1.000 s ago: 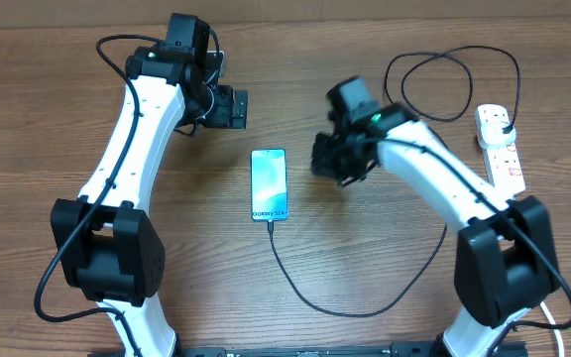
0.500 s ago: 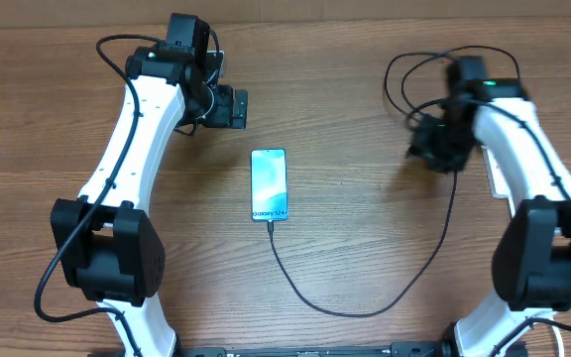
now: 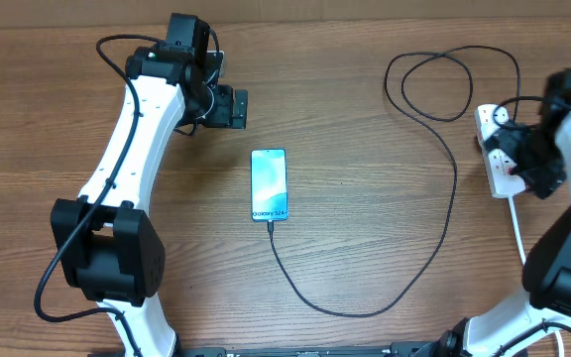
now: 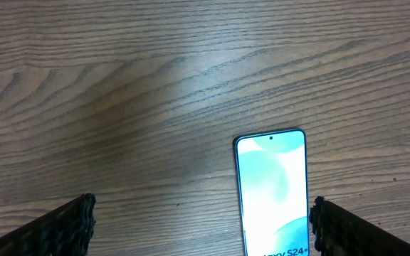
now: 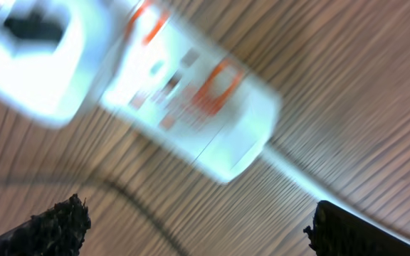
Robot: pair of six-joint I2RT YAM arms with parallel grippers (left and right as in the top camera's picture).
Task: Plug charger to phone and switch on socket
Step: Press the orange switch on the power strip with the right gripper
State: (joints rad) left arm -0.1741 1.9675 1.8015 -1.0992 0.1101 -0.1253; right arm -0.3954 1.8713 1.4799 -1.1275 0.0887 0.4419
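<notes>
Wood-grain table [image 3: 48, 119] carries everything. Its left arm [image 3: 132, 129] reaches to the far side, and the left gripper [image 4: 201, 220] hangs over bare wood just beyond the phone's far short edge, jaws spread wide and empty. The right gripper [image 5: 198, 224] hovers above the socket [image 3: 509, 183] at the table's right edge, fingers also wide apart with nothing between them (that wrist view is blurred). The charger [image 3: 454, 188] runs in a long black curve from the socket end, looping at the far side, round to the phone [image 3: 270, 184]. The phone lies flat mid-table with its screen lit, and the connector tip [image 3: 270, 224] sits at its near short edge.
</notes>
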